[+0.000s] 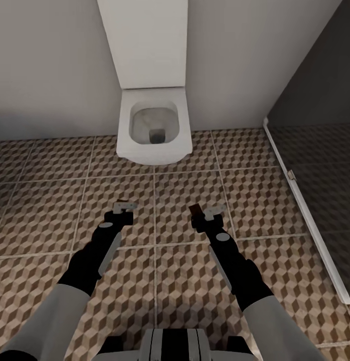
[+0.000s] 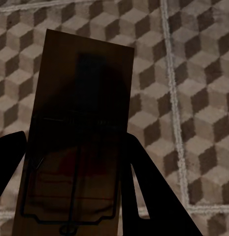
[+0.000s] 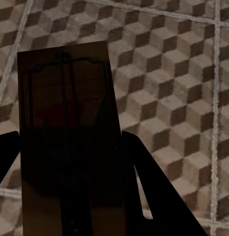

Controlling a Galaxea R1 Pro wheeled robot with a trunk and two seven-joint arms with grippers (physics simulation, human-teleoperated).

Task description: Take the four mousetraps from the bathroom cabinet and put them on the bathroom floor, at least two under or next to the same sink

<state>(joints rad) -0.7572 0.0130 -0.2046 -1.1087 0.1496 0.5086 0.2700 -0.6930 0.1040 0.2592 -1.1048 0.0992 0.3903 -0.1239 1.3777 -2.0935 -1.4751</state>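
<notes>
Each of my grippers holds a mousetrap above the bathroom floor (image 1: 185, 190). In the left wrist view, a brown wooden mousetrap (image 2: 80, 123) with dark wire parts sits between the dark fingers (image 2: 153, 201) of my left gripper (image 2: 75, 196). My right gripper (image 3: 70, 187) is shut the same way on a second mousetrap (image 3: 65, 113). From the head view, the left gripper (image 1: 124, 206) and right gripper (image 1: 204, 213) hang side by side over the cube-pattern tiles, the right trap (image 1: 195, 209) showing as a dark sliver. The cabinet and the bathroom sink are out of view.
A white wall-hung toilet (image 1: 154, 125) with its lid up stands straight ahead against the grey wall. A dark glass shower screen (image 1: 320, 165) with a white base rail (image 1: 305, 215) runs along the right. Tiled floor spreads to the left and below the arms.
</notes>
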